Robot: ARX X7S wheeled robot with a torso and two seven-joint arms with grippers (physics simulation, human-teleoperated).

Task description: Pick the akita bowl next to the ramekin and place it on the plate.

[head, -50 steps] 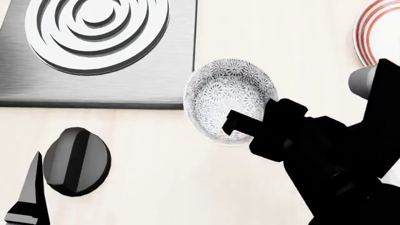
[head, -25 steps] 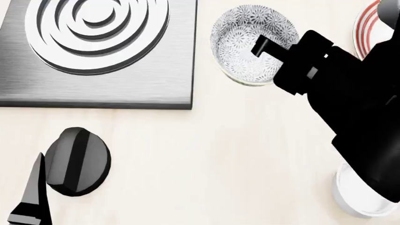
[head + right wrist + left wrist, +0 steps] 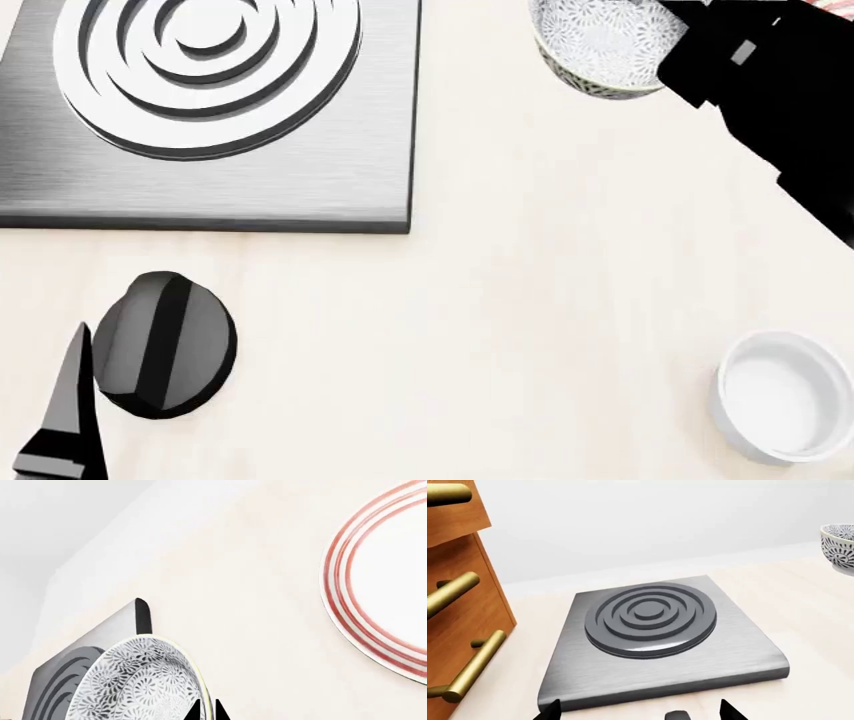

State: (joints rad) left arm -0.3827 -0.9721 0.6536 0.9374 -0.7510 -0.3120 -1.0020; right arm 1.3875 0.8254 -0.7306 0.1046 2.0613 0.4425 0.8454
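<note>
The akita bowl (image 3: 603, 45), grey-and-white flowered, hangs tilted at the far right of the counter. My right gripper (image 3: 671, 38) is shut on its rim. In the right wrist view the two fingertips (image 3: 207, 713) pinch the rim of the bowl (image 3: 137, 682). Ahead of it lies the red-ringed white plate (image 3: 390, 590). The plain white ramekin (image 3: 781, 395) stands alone at the near right. My left gripper (image 3: 639, 713) is open and holds nothing, low over the counter at the near left (image 3: 60, 430). A patterned bowl (image 3: 840, 545) shows at the edge of the left wrist view.
A steel burner plate (image 3: 200, 110) with raised rings fills the far left. A round black knob (image 3: 163, 342) lies on the counter beside my left gripper. Wooden drawers with brass handles (image 3: 457, 630) stand to one side in the left wrist view.
My right gripper has carried the bowl away from me and to the right, towards the plate. The arm no longer covers the ramekin. The left arm has not moved.
</note>
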